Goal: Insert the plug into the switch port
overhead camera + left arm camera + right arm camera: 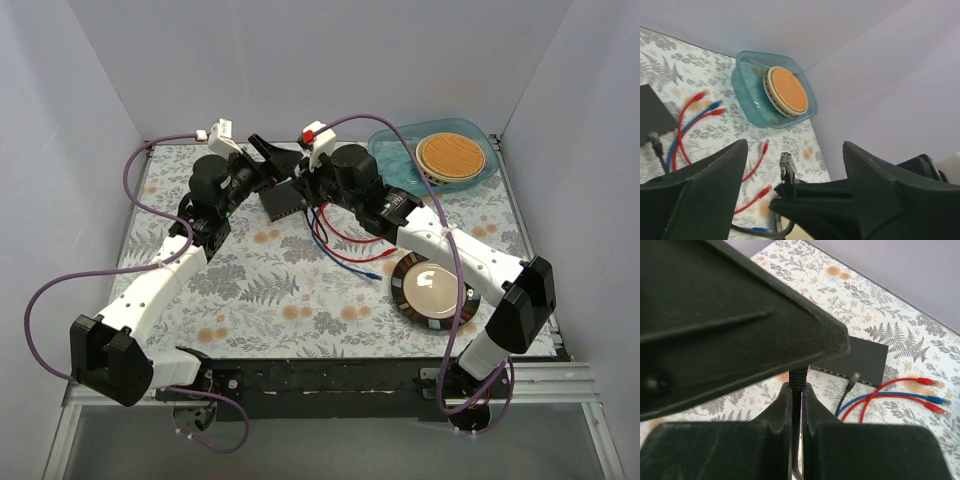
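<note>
The flat black switch box [865,359] lies on the patterned cloth, with its row of small square ports [840,374] along the near edge. It also shows in the top view [284,201]. My right gripper [797,387] is shut on a black cable at its ribbed boot. In the left wrist view the cable's clear plug [787,167] sticks up out of the right fingertips, raised above the cloth. My left gripper [795,145] is open, with its fingers [700,195] either side of the right gripper's tip. Both grippers meet above the box, left [266,155] and right [302,172].
The held black cable's other plug [855,376] lies at the port row. Red cables [912,381] and blue cables [935,400] trail right of the box. A blue tub [435,155] holding a round tan disc stands back right. A round black-rimmed dish [432,288] sits front right.
</note>
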Robot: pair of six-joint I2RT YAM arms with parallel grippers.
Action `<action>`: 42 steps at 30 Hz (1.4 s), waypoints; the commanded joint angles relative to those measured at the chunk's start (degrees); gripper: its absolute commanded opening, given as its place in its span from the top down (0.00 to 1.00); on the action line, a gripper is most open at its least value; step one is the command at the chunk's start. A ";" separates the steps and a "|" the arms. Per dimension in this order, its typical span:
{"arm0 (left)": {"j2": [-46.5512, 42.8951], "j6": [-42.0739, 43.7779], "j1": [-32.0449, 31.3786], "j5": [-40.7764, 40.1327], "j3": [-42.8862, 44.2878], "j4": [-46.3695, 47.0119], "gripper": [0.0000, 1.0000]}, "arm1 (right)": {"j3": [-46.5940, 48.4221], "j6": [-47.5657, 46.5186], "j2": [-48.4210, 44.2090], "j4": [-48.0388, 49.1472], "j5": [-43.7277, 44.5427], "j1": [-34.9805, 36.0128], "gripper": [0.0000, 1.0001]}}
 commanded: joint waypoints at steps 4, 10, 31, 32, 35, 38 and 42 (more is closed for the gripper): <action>-5.45 5.82 -0.02 -9.63 1.42 -4.90 0.02 | -6.83 -10.72 -7.99 3.40 -0.27 -0.17 0.99; -5.80 12.67 -0.02 -1.65 -0.43 0.63 0.02 | -14.38 -15.82 -13.88 5.60 -3.88 -0.17 0.99; 2.28 20.06 -0.02 34.13 1.94 8.90 0.40 | -17.74 -17.32 -18.99 7.89 1.31 -0.25 0.99; 2.55 19.97 -0.02 34.66 2.03 8.90 0.41 | -17.65 -17.15 -18.90 8.06 1.48 -0.25 0.99; 3.07 19.89 -0.11 34.75 2.21 8.82 0.42 | -17.56 -16.71 -19.25 8.68 1.66 -0.25 0.99; 3.78 19.53 -0.20 35.36 2.73 8.99 0.52 | -17.30 -16.44 -19.08 8.68 0.87 -0.25 0.99; 4.39 17.87 -0.55 35.89 3.00 10.22 0.87 | -16.95 -16.18 -18.29 7.98 -0.45 -0.25 0.99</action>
